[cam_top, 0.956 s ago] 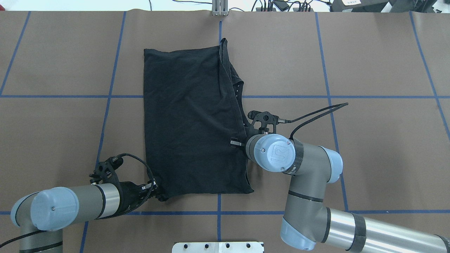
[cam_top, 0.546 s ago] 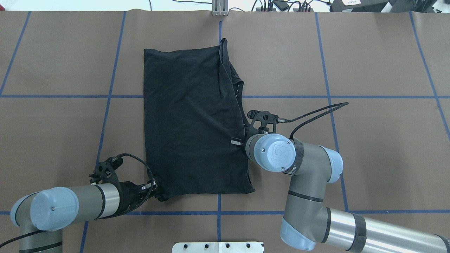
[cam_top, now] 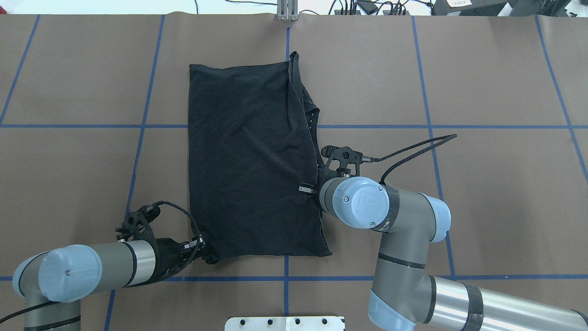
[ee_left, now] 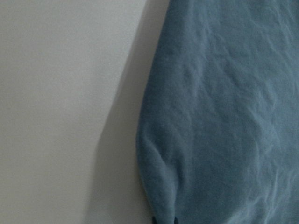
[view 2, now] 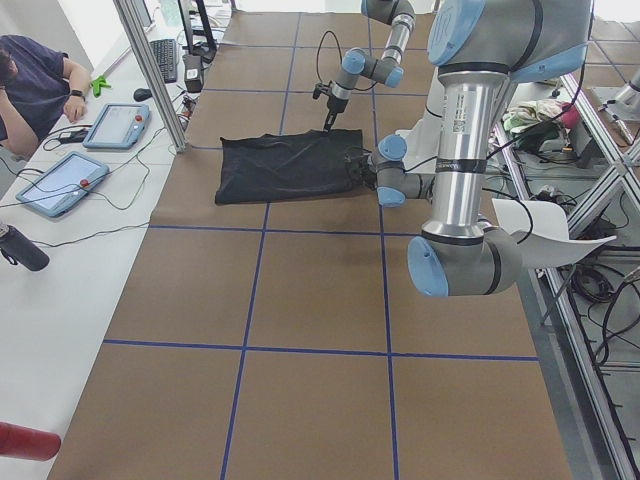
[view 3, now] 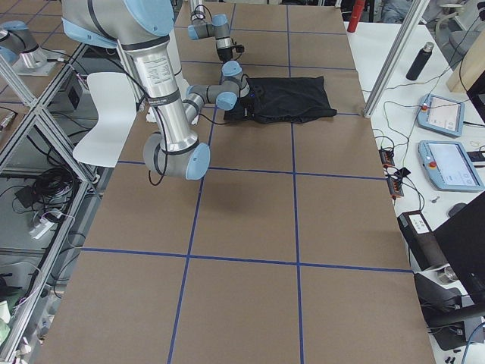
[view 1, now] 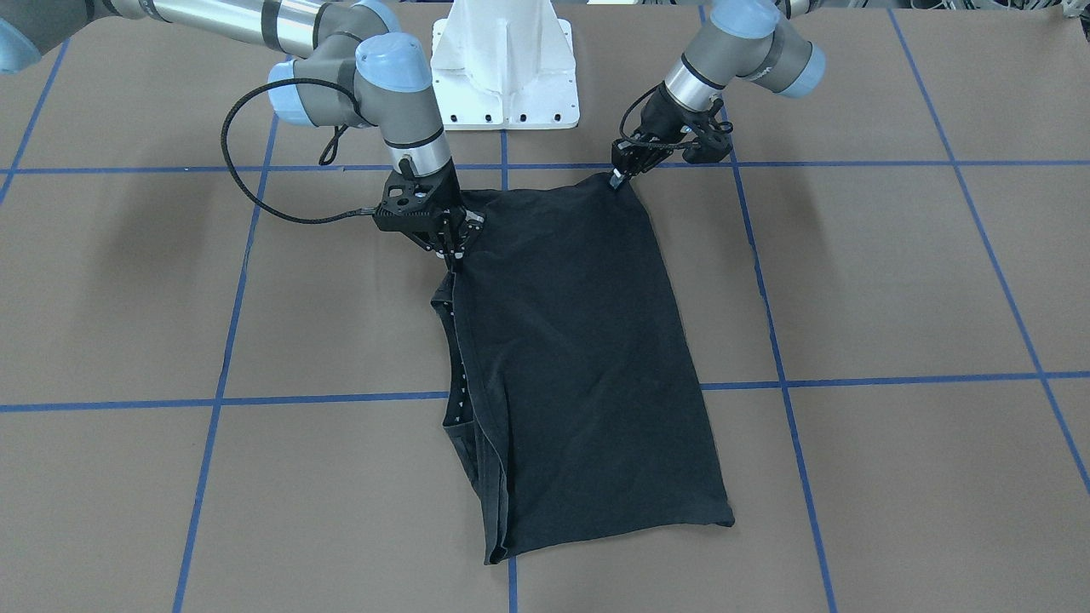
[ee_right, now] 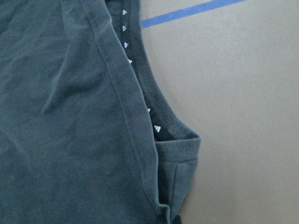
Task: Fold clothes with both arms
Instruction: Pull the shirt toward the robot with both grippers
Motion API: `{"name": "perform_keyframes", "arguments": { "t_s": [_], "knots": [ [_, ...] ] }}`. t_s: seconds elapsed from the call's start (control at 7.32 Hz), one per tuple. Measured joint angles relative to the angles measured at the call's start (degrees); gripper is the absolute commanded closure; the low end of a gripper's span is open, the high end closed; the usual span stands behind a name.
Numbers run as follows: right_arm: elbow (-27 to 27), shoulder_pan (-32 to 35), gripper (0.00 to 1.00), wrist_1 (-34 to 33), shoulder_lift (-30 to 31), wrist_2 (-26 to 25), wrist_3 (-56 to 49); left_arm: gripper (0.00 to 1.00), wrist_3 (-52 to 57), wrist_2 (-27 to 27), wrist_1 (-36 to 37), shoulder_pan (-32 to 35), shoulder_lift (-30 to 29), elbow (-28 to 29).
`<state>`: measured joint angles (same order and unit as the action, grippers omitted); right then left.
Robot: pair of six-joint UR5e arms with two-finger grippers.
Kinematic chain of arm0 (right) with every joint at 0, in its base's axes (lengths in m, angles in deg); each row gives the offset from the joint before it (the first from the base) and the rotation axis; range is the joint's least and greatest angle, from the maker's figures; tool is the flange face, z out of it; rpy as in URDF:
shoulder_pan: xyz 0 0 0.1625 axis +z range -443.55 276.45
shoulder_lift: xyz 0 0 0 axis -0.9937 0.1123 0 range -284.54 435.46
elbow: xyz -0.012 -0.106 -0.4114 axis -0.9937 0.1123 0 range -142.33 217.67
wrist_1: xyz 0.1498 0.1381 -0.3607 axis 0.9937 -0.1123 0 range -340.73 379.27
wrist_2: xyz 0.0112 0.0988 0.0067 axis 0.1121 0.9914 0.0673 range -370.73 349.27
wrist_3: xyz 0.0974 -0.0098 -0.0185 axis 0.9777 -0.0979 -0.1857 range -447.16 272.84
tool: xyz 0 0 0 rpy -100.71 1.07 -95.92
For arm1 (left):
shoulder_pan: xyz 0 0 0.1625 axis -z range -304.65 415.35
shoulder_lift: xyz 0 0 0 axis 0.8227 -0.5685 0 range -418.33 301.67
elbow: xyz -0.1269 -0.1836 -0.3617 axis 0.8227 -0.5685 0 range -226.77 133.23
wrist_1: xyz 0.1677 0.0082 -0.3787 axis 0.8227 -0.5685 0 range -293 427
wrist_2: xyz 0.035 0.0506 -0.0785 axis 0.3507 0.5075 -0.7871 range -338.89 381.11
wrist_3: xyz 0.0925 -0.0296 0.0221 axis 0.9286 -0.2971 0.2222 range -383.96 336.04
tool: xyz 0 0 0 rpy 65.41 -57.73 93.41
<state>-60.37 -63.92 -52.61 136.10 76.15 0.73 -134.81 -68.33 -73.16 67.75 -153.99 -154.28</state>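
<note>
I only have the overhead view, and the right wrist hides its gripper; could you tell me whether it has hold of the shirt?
Observer: It looks so. In the front view the right gripper has its fingertips drawn together on the shirt's folded edge.
Operator: Thank you. How does the left one meet the cloth?
Observer: The left gripper comes in at a slant, and its tip meets the shirt's corner low over the table.
Operator: Is anyone close by?
Observer: The left side view shows a person seated at the side desk.
</note>
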Motion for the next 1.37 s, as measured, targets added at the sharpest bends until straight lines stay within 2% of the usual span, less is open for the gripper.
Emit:
{"name": "perform_keyframes", "arguments": {
  "t_s": [0.41, 0.68, 0.82, 1.09, 1.37],
  "knots": [
    [-9.0, -4.8, 1.00, -0.7, 6.3, -0.1, 0.2, 1.00, 0.1, -3.2, 0.2, -1.3, 0.9, -4.0],
    [-16.8, -8.7, 1.00, -3.2, 11.0, -0.4, 0.6, 1.00, 0.0, -3.5, 0.3, -4.4, 3.5, -9.3],
    [-18.9, -9.7, 1.00, -3.8, 12.2, -0.4, 0.7, 1.00, 0.0, -3.5, 0.6, -5.3, 4.5, -11.3],
    [-19.3, -9.4, 1.00, -4.2, 12.5, -0.4, 0.7, 1.00, 1.0, -5.3, 5.7, -4.3, 3.3, -12.5],
    [-17.2, -6.4, 1.00, -4.3, 11.0, -0.5, 0.4, 1.00, 6.0, -6.3, 11.6, 0.7, -1.2, -12.0]
  ]
}}
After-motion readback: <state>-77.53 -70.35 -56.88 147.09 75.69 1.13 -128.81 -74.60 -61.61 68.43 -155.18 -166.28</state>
